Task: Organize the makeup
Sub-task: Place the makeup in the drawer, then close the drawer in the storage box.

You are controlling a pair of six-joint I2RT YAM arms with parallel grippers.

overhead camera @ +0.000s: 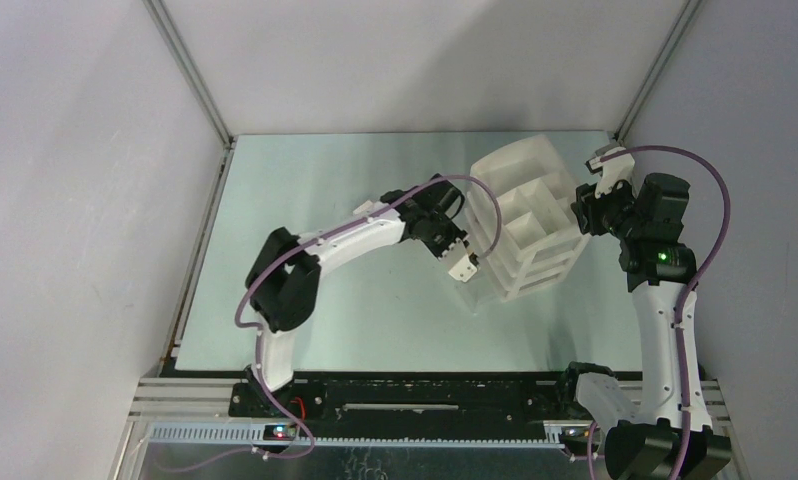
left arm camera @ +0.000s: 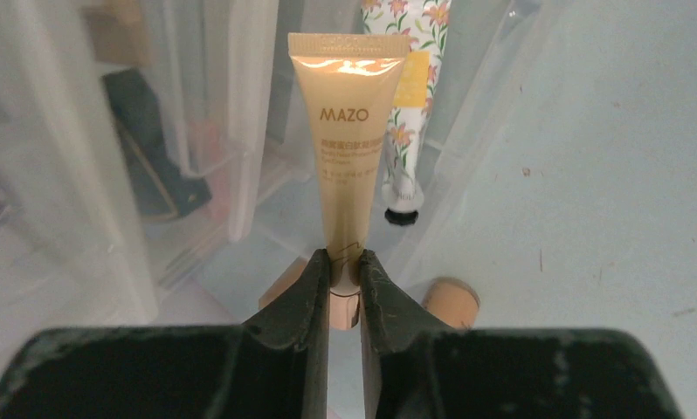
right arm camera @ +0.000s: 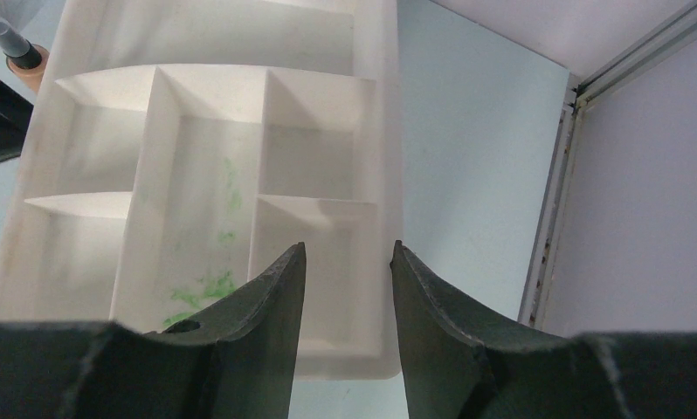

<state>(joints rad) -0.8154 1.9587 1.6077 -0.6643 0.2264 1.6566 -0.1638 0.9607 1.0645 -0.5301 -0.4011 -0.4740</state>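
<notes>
The left gripper [left arm camera: 345, 262] clamps a glossy beige tube [left arm camera: 348, 148] (printed MAZO, crimped far end); the right gripper [right arm camera: 348, 253] stands parted.

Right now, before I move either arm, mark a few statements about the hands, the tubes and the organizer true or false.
The left hand grips a beige plastic tube labelled MAZO. True.
The right hand has its jaws pressed together. False: they stand apart, over the white plastic compartment organizer.
A white floral-printed tube lies beyond the beige tube. True.
The organizer's top compartments are packed with makeup. False: those seen from the right wrist hold none, only green smears.
</notes>
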